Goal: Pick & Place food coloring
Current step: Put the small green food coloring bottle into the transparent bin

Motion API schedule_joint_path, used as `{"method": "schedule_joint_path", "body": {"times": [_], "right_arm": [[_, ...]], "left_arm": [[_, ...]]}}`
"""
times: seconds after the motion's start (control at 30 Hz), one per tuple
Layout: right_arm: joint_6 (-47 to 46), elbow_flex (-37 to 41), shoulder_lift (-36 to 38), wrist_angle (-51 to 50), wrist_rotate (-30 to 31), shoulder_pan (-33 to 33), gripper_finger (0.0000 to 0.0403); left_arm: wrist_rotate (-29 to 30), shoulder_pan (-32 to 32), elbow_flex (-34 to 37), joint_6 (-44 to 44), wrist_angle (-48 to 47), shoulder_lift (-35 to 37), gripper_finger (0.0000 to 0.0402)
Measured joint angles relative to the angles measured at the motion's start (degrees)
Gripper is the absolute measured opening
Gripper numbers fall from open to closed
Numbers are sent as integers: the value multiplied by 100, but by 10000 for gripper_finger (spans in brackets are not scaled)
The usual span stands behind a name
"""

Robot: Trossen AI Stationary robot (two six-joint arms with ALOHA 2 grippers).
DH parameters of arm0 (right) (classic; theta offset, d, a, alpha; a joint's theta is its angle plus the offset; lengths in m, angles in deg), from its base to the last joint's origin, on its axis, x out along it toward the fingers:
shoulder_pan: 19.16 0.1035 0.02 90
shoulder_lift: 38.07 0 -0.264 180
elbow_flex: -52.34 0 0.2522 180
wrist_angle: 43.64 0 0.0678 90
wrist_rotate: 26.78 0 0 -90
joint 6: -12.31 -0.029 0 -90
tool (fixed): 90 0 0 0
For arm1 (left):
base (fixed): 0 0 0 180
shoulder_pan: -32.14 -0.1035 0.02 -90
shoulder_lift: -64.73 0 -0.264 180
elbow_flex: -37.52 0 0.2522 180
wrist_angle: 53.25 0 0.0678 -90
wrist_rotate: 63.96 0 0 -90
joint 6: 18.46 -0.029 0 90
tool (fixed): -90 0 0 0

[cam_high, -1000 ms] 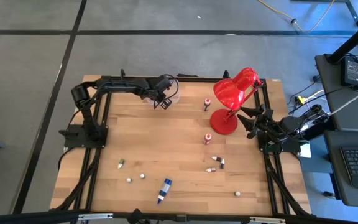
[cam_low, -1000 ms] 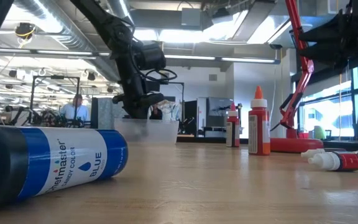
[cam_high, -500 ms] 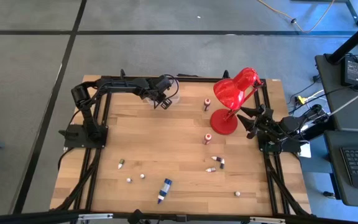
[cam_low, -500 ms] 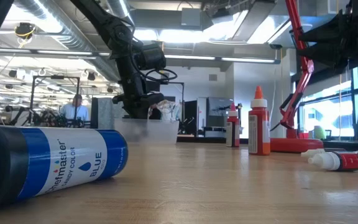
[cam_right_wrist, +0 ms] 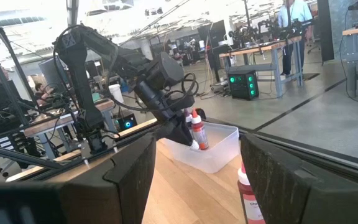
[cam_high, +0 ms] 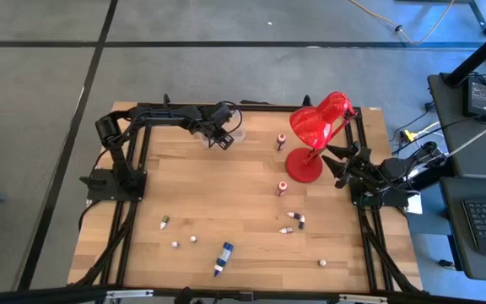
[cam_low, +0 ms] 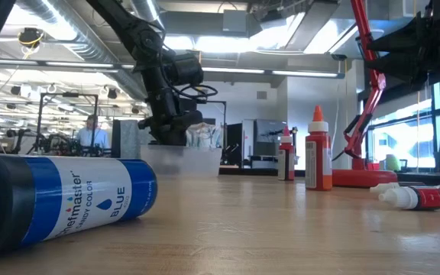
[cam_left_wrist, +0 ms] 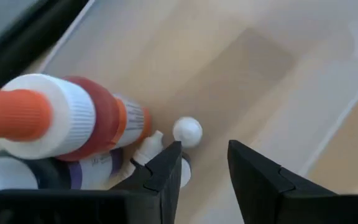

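step: drop-off | left pincer [cam_left_wrist: 201,168] spread, empty, inside box [cam_high: 233,131] over bottles [cam_left_wrist: 73,121] | right pincer [cam_right_wrist: 194,180] spread, idle beside lamp [cam_high: 317,127] | next: lift out, fetch red bottle [cam_high: 282,187]

The blue bottle [cam_low: 59,200] lying on its side reads "Chefmaster", "candy color" and "BLUE". No other writing is legible.

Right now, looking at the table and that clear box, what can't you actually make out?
- Clear box, low view: the frosted wall blurs how many bottles lie inside.
- Left gripper, left wrist view: nothing between its open fingers; the orange-capped bottle runs off the frame edge.
- Tiny bottles, high view: too small to tell colours.
- Right gripper, high view: too dark to read beside the red lamp.
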Motion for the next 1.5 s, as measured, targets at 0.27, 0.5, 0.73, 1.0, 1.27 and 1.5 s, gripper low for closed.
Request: {"method": "schedule_joint_path", "body": {"times": [0.27,0.5,0.73,1.0,1.27,1.5], "right_arm": [[-15,0,0,-86,0,2,237],[-35,0,0,-278,0,2,237],[-20,0,0,-336,0,0,237],[-35,0,0,-587,-2,1,237],[-37,0,0,-623,-2,0,237],[-42,0,0,-623,-4,2,237]], "left_arm": [[-225,217,-206,298,-131,775,129],[-225,1036,-254,281,-127,1950,129],[-229,2483,-258,930,-754,2607,129],[336,4257,-258,3674,-2333,2440,130],[435,5610,-258,7882,-4016,2076,130],[-190,6413,-256,9704,-4684,1490,130]]}}
